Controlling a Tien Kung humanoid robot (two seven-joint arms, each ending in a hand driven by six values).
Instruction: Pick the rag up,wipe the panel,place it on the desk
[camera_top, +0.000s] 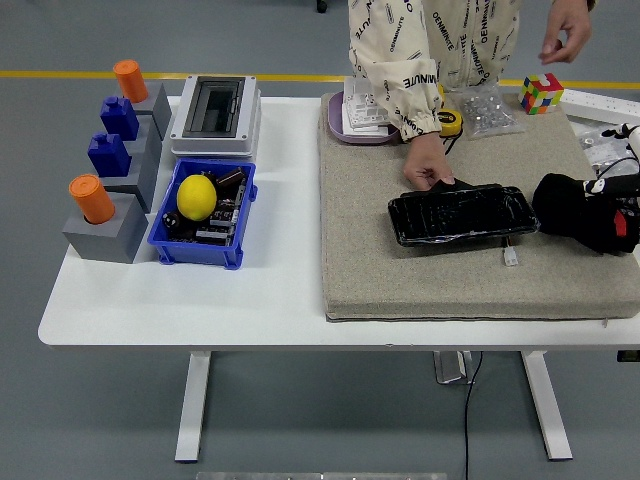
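A glossy black panel (463, 214) lies on the beige mat (400, 270) covering the right part of the white table (200, 290), around the mat's middle; its far left corner is pinned by a person's hand (428, 165), while the person's other hand (566, 30) is raised above the table's far right corner; the right hand (590, 212) is seen at the mat's right edge, just beside the panel's right end, wrapped in what appears to be a black rag (568, 204), though the grasp itself cannot be told from this dark mass; a Rubik's cube (541, 92) stands at the far right edge; a blue bin (170, 235) holding a lemon (196, 196) sits toward the table's left side.
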